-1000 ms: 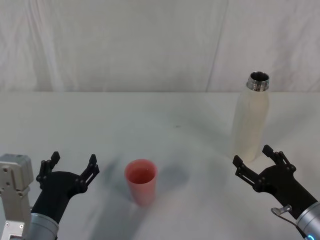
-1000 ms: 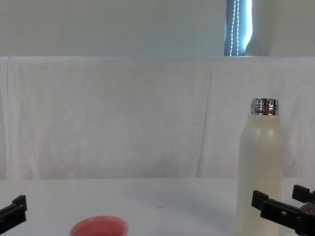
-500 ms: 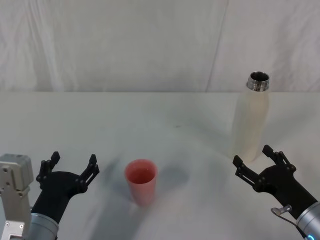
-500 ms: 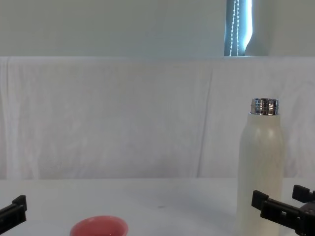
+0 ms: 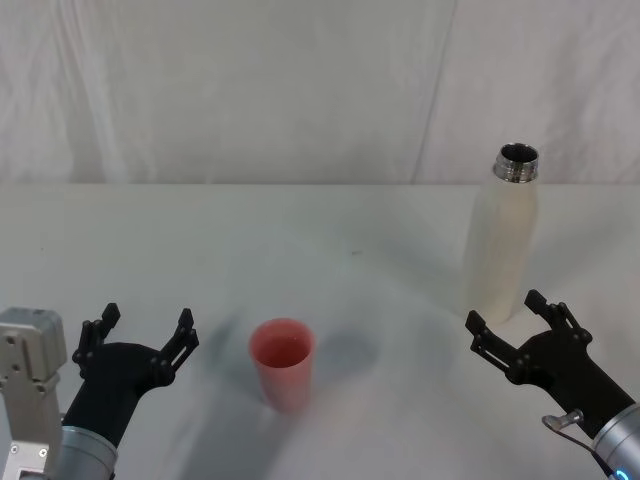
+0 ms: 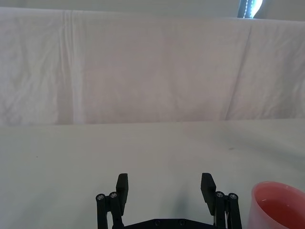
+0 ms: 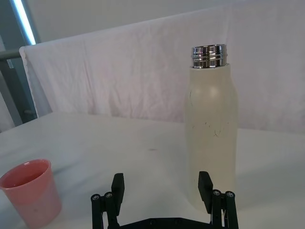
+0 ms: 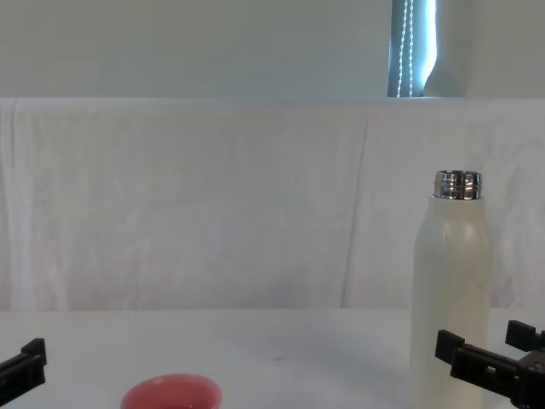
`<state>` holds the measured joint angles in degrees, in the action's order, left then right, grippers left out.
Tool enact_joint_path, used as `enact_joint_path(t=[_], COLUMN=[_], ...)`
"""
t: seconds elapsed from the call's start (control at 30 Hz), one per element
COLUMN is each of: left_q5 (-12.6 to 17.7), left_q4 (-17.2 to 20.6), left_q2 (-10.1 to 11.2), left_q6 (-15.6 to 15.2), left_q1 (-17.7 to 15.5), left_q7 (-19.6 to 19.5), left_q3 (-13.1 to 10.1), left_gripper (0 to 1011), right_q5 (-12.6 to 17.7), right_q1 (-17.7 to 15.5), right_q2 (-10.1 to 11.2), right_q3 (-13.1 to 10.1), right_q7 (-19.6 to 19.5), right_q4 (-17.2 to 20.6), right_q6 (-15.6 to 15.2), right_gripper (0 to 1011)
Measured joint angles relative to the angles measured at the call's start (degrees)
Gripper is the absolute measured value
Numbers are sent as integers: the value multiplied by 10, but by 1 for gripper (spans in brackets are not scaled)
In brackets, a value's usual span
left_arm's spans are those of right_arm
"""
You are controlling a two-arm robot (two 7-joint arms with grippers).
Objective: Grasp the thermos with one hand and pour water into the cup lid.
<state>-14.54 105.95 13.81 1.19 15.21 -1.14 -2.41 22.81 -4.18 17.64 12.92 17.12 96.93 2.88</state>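
The thermos (image 5: 502, 240) stands upright at the right of the white table, cream-white with an uncapped chrome neck (image 7: 208, 56). My right gripper (image 5: 505, 312) is open just in front of its base, its jaws apart from the bottle and holding nothing; in the right wrist view the gripper (image 7: 161, 180) faces the thermos (image 7: 211, 129). The pink cup lid (image 5: 282, 362) stands upright near the table's front centre. My left gripper (image 5: 146, 325) is open and empty to the left of it, with the cup lid (image 6: 279, 205) off to one side in the left wrist view.
A white cloth (image 5: 250, 90) hangs as a backdrop behind the table (image 5: 300, 230). Open tabletop lies between the cup lid and the thermos. The chest view shows the thermos (image 8: 451, 298) and the cup lid's rim (image 8: 170, 394) low down.
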Motion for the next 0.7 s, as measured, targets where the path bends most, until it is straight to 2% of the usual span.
enact_joint_path(t=[0.7], left_q5=[0], left_q4=[0], left_q2=[0], left_q6=[0], left_q1=[0], left_q7=[0], left_q3=[0], left_gripper=[1001], right_q5=[0], right_q1=[0], right_q2=[0], right_q3=[0], right_q7=[0], right_q4=[0], right_q6=[0], right_gripper=[1001])
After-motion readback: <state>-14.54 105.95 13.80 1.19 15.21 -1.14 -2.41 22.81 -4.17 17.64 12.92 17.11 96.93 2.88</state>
